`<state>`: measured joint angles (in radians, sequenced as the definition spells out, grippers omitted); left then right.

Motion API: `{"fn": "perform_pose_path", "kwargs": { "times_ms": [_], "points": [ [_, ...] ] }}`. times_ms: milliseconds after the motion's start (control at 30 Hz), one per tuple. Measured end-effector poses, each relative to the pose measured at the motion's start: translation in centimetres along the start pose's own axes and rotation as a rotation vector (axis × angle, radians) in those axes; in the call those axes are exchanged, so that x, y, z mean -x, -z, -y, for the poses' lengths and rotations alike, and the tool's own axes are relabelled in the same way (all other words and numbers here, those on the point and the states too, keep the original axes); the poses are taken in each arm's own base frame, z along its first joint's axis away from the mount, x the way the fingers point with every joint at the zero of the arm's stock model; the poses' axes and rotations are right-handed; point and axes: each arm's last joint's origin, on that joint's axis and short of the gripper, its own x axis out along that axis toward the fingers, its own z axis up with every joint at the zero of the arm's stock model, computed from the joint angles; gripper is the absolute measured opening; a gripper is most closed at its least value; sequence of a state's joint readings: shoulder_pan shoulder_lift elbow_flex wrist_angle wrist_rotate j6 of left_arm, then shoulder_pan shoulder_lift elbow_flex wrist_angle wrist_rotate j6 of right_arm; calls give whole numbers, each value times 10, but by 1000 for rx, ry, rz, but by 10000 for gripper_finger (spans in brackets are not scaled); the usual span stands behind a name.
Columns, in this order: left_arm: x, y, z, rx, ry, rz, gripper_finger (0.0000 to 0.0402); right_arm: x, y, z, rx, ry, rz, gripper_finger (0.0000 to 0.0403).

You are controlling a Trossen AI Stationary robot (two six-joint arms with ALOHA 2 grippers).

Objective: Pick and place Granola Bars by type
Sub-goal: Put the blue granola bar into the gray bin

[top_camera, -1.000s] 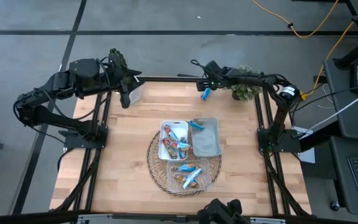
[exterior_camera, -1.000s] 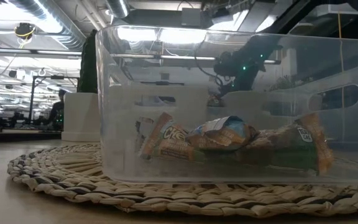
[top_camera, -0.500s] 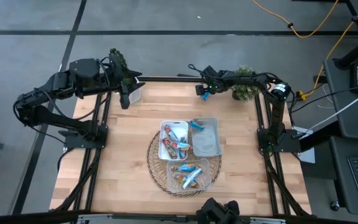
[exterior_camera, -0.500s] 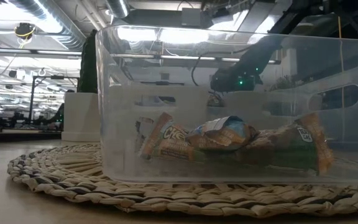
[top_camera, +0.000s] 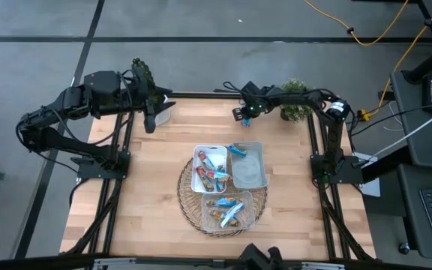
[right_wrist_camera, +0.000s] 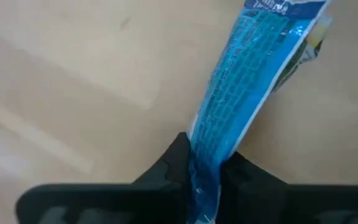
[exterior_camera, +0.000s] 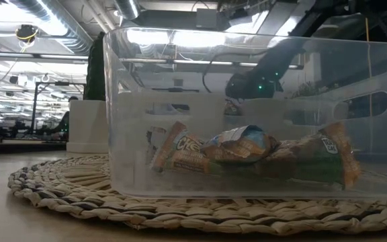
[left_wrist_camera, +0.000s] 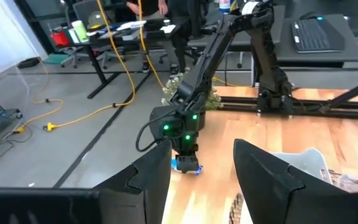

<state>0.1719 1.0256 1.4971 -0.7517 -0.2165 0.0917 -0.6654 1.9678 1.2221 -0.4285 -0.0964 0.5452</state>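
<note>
My right gripper [top_camera: 244,112] is over the table's far edge, shut on a bright blue granola bar [right_wrist_camera: 247,81]; it also shows in the left wrist view [left_wrist_camera: 187,165]. My left gripper [top_camera: 150,122] waits open and empty at the far left corner. On a woven mat [top_camera: 190,199] stand a white tray [top_camera: 198,174] with several blue and red bars, a grey tray [top_camera: 255,171] with one blue bar [top_camera: 238,150] at its far left corner, and a clear tub [exterior_camera: 123,134] with brownish and blue bars [exterior_camera: 247,151]. My right gripper pinches one end of the blue bar's wrapper [right_wrist_camera: 205,152] between its two fingers [right_wrist_camera: 174,163]. The fingers point down from above and the bar lies across their tips. Whether its free end touches the wood I cannot tell.
A small potted plant [top_camera: 297,109] stands at the far right corner, close to my right arm. Another plant [top_camera: 142,73] and a pale box [top_camera: 163,112] are beside my left gripper. Bare wood lies left and right of the mat.
My right gripper has gone a little toward the table's left edge and down, and has closed on the blue bar.
</note>
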Motion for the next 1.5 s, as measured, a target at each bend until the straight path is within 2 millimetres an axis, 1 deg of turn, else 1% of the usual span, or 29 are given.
{"fn": "perform_pose_path", "kwargs": {
  "times_ms": [133, 200, 333, 400, 500, 567, 633, 700, 767, 833, 933, 1033, 1100, 1167, 1267, 1400, 1500],
  "points": [
    [0, 2, 1, -5, 16, -22, 166, 1, 7, -8, 24, 4, -35, 45],
    [0, 3, 1, -6, 17, -34, 166, 5, 8, -15, 45, 9, -54, 40],
    [0, 5, 1, -10, 29, -54, 166, 19, 3, -38, 152, 14, -50, 33],
    [0, 6, 1, -12, 38, -58, 166, 31, 0, -52, 212, 39, -37, 33],
    [1, 6, 1, -11, 38, -56, 166, 55, -7, -77, 311, 78, -2, 31],
    [2, 6, 1, -11, 38, -54, 166, 75, -9, -94, 378, 93, 20, 32],
    [5, 6, 0, -12, 37, -48, 166, 101, -9, -112, 436, 80, 72, 36],
    [9, 5, -1, -16, 35, -35, 166, 135, -6, -129, 486, 32, 136, 36],
    [14, 5, -2, -13, 33, -23, 166, 175, 3, -142, 516, -36, 212, 32],
    [19, 5, -3, -11, 31, -11, 166, 215, 18, -152, 550, -103, 290, 29],
    [27, 5, -5, -6, 27, 11, 166, 272, 48, -157, 592, -171, 418, 29],
    [34, 5, -6, -3, 25, 28, 166, 316, 77, -153, 599, -233, 505, 36],
    [38, 5, -7, -2, 25, 38, 166, 337, 93, -149, 584, -270, 541, 37],
    [40, 5, -8, -1, 24, 46, 166, 353, 108, -144, 563, -305, 557, 34],
    [43, 5, -8, -15, 24, 51, 166, 364, 128, -139, 544, -319, 532, 29],
    [43, 6, -8, -18, 23, 45, 166, 365, 149, -136, 553, -256, 494, 32],
    [43, 6, -8, -18, 23, 43, 166, 359, 154, -137, 544, -179, 482, 34]
  ]
}}
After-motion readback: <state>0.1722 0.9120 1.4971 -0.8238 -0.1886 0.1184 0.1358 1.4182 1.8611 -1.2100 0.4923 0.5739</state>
